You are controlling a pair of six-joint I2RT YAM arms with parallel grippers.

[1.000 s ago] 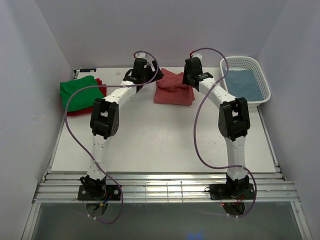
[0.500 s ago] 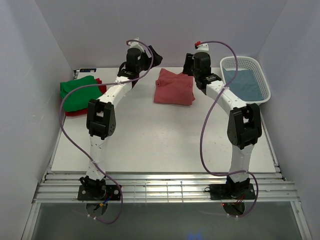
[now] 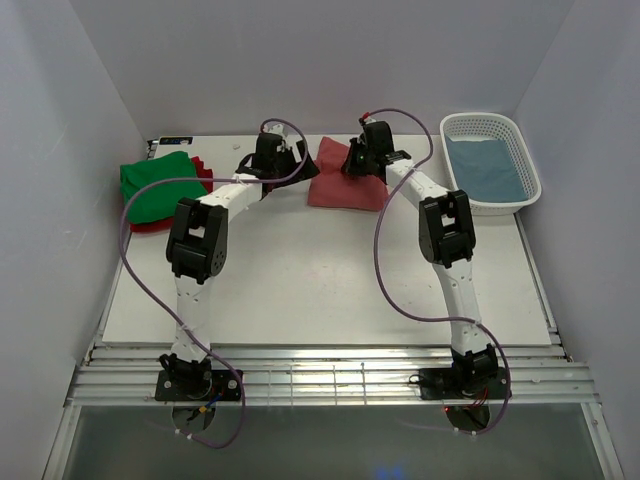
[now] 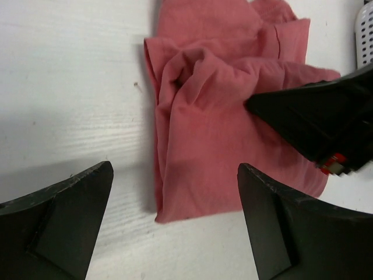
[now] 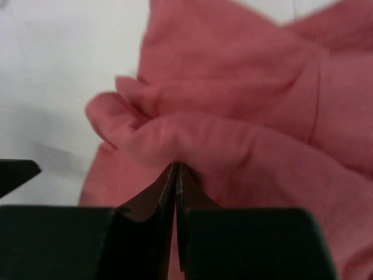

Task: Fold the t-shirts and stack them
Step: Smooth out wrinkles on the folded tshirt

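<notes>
Right gripper (image 5: 176,169): we see it pinching a raised fold of the pinkish-red t-shirt (image 3: 345,188), table (image 3: 300,280) 12 o'clock | left gripper (image 4: 175,169): fingers spread wide over that shirt's 9 o'clock edge | green t-shirt (image 3: 150,185) atop dark red t-shirt (image 3: 150,226), 10 o'clock | grey-blue t-shirt (image 3: 485,168) in basket (image 3: 490,118), 2 o'clock

— How do your arms sit?
— Both stretch toward the far side, elbows bent, wrists angled in toward each other, close together
— And the jaws?
— My left gripper (image 4: 175,175) is spread wide, fingers well apart, tilted toward the pink shirt. My right gripper (image 5: 175,170) is pinched tight, tips meeting on a fold of the pink shirt (image 5: 245,111)
</notes>
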